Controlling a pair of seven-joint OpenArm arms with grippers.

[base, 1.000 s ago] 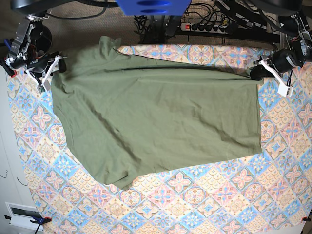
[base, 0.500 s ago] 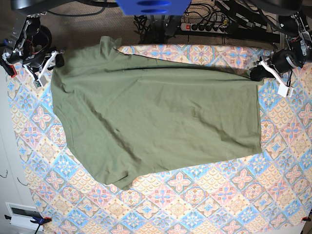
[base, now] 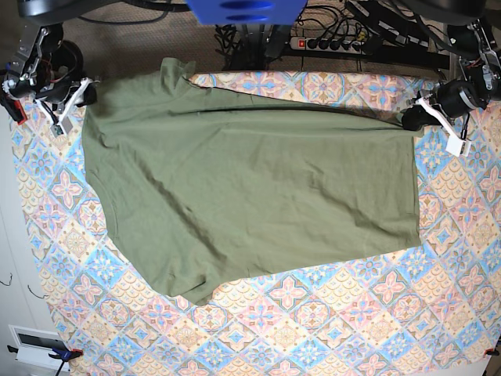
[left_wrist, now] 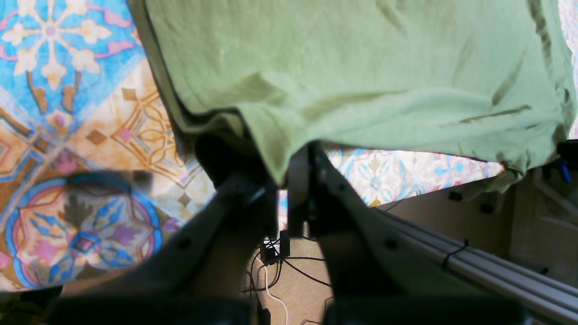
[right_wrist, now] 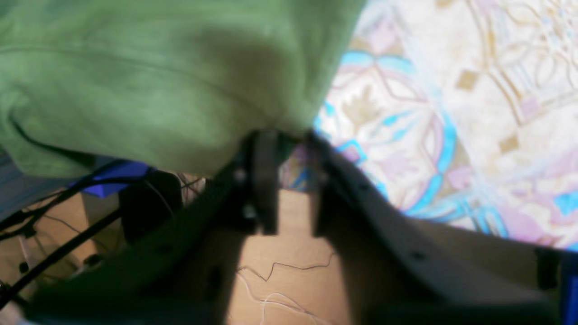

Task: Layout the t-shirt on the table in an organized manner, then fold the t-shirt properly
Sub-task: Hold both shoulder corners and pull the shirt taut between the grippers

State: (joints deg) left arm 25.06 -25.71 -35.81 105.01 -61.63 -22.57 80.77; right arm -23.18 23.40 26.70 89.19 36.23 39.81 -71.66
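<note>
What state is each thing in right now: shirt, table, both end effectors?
t-shirt: spread flat but skewed, far edge overhanging the table.
table: mostly covered by the t-shirt, near side bare.
left end effector: shut on the t-shirt's corner.
right end effector: at the t-shirt's opposite corner, a gap between its tips; grip unclear.

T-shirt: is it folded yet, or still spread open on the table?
Spread, not folded: the t-shirt lies open in one wrinkled layer across the table, its far corners at the left gripper and right gripper.
</note>
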